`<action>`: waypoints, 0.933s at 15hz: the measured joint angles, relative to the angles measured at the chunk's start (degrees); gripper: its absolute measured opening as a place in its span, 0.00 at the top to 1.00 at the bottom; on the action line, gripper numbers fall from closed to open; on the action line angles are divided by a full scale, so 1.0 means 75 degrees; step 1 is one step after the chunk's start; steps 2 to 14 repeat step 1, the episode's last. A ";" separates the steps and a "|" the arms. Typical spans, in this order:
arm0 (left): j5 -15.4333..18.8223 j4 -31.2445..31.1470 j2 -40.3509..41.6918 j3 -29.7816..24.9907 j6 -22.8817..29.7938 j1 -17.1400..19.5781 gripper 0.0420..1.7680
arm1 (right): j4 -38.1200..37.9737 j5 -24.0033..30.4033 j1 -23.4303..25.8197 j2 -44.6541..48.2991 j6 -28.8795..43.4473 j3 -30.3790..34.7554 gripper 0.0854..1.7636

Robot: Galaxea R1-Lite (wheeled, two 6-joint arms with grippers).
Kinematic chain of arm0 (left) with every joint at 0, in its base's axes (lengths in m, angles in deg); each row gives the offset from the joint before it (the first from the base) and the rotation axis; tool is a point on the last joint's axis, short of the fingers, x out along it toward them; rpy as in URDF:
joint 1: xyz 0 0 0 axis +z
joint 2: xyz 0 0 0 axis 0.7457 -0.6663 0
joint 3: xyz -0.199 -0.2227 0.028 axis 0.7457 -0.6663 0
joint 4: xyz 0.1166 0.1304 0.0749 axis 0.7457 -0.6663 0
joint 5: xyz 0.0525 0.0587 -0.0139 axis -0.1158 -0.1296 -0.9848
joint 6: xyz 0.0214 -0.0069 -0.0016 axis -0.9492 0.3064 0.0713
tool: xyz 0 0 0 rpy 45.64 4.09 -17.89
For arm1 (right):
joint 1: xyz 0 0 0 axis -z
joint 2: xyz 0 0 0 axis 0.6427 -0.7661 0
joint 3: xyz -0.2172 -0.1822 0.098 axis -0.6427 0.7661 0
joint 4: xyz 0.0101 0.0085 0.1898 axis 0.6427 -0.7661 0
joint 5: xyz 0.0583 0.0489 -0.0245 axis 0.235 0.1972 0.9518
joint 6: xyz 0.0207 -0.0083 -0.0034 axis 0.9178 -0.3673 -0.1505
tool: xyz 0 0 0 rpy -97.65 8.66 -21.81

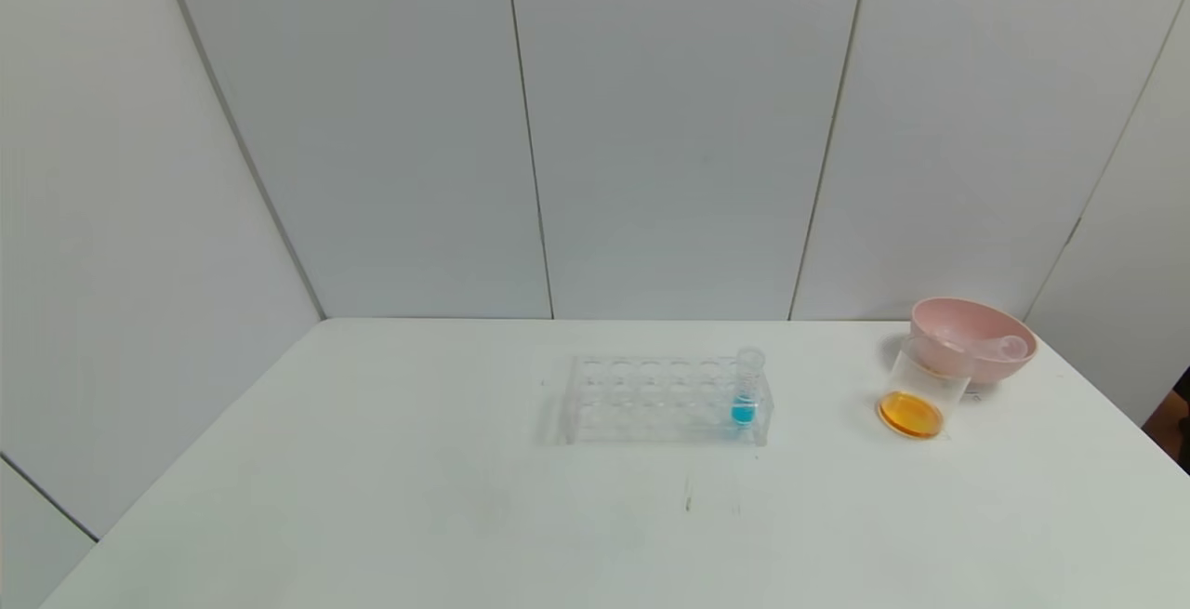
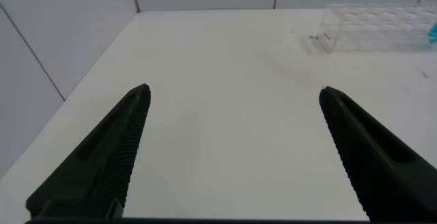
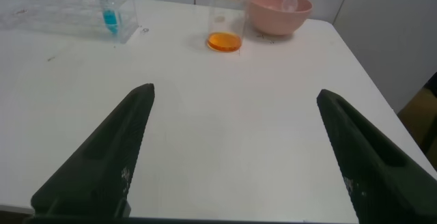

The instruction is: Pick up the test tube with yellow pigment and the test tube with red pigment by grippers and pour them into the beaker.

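both arms are raised and pulled back, outside the head view. we see the left gripper (image 2: 232, 149) with fingers spread wide over bare table (image 1: 372, 497) near its left edge, holding nothing. the right gripper (image 3: 235, 149) is likewise spread wide and holding nothing, above the table's right half.

the beaker (image 1: 920, 395) stands upright far ahead of the right gripper, an orange layer at its bottom, touching or just in front of the pink bowl (image 1: 976, 330) near the far right corner. a clear tube-like piece lies in the bowl; we cannot tell which. the clear rack (image 1: 651, 400) sits mid-table, well apart from both grippers, with the blue tube (image 1: 746, 386) upright at its right end.
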 joint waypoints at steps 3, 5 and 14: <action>0.0000 0.0000 0.0000 0.0000 0.0000 0.0000 0.00 | 0.0003 0.0003 0.0000 0.0044 -0.0005 0.0011 0.04; 0.0000 0.0000 0.0000 0.0000 0.0000 0.0000 0.00 | 0.0003 0.0003 0.0000 0.0044 -0.0005 0.0011 0.04; 0.0000 0.0000 0.0000 0.0000 0.0000 0.0000 0.00 | 0.0003 0.0003 0.0000 0.0044 -0.0005 0.0011 0.04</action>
